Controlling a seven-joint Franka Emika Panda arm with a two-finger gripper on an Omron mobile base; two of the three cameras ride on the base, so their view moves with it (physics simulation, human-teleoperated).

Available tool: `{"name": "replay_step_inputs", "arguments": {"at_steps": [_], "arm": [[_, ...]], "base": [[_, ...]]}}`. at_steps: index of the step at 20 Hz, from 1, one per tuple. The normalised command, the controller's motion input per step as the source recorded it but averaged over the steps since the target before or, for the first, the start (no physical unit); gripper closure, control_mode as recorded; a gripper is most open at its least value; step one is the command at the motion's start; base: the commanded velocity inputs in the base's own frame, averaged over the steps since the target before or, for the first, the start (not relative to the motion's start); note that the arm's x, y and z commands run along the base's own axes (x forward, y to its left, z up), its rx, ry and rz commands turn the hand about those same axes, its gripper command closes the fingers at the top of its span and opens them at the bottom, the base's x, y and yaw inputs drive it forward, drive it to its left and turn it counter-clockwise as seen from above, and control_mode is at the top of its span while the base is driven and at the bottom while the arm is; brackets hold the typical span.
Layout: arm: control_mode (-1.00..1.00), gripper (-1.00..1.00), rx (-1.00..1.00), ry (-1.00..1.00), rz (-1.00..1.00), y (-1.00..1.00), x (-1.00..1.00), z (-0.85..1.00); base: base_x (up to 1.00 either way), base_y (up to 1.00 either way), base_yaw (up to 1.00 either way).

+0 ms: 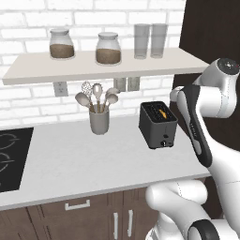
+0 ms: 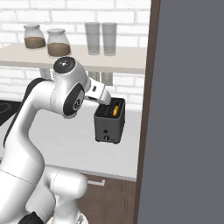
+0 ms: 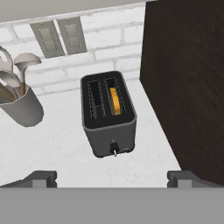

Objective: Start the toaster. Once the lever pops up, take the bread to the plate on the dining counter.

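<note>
The black two-slot toaster (image 1: 158,125) (image 2: 109,120) (image 3: 108,113) stands on the white kitchen counter (image 1: 84,159) close to the dark wall on its right. The bread (image 3: 115,100) (image 1: 162,113) (image 2: 115,109) sits low in one slot, its golden edge showing. A small lever and a knob (image 3: 114,148) are on the toaster's front face. My gripper (image 3: 113,179) hovers above and in front of the toaster, open wide, with nothing between its fingers. The plate and the dining counter are out of view.
A grey utensil cup (image 1: 99,119) (image 3: 22,107) stands left of the toaster. Above is a shelf (image 1: 108,63) with jars and glasses. A tall dark cabinet (image 3: 188,78) (image 2: 188,109) walls off the right side. A black cooktop (image 1: 11,159) lies far left.
</note>
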Motion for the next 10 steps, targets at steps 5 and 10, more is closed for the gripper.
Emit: {"name": "replay_step_inputs", "arguments": {"at_steps": [5, 10], "arm": [[-1.0, -1.0, 0.0, 0.0, 0.0, 0.0, 0.0, 0.0], [-1.0, -1.0, 0.0, 0.0, 0.0, 0.0, 0.0, 0.0]], "base": [[0.0, 0.0, 0.0], [0.0, 0.0, 0.0]]}}
